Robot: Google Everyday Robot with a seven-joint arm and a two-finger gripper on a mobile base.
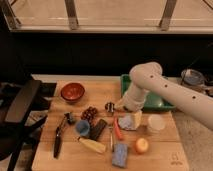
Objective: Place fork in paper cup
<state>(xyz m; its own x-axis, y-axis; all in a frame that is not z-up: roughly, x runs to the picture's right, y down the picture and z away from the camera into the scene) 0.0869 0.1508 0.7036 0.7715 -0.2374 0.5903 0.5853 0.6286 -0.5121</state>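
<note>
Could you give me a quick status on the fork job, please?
Gripper open, well above the board between carrot and paper cup. Fork flat on the board left of the carrot, ungripped. Carrot lies close beside it.

The light was dim and warm, strongest on the wooden board (165, 150) and on the pale band along the far edge. The far wall and the left side lay in deep shadow. Everything looked soft. The gripper (134, 118), well above the board's right-centre, had blurred edges.
</note>
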